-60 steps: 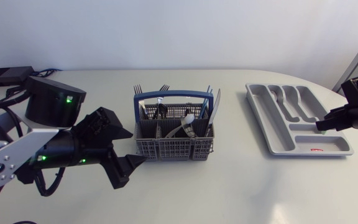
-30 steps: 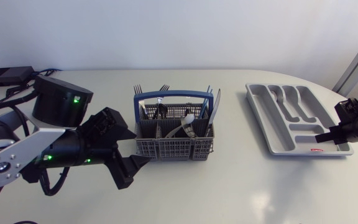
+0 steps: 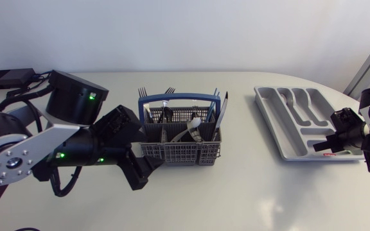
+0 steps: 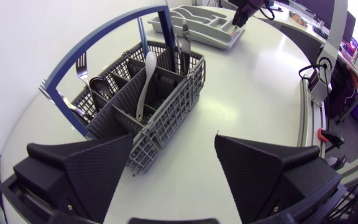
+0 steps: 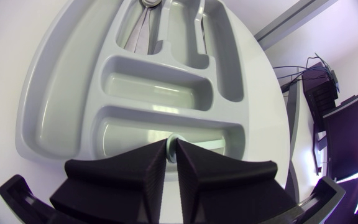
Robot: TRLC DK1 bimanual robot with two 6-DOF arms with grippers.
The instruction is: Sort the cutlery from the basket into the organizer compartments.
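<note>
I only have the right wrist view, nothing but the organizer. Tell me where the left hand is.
Observer: The left hand is open, with one end of the cutlery basket just ahead of it.
Operator: List what the basket holds.
Observer: Forks stand along the far side, a white spoon leans in a middle section, and a knife stands at the end nearer the organizer.
Operator: Report anything in the way above it.
Observer: A blue handle arches over the basket along its length.
</note>
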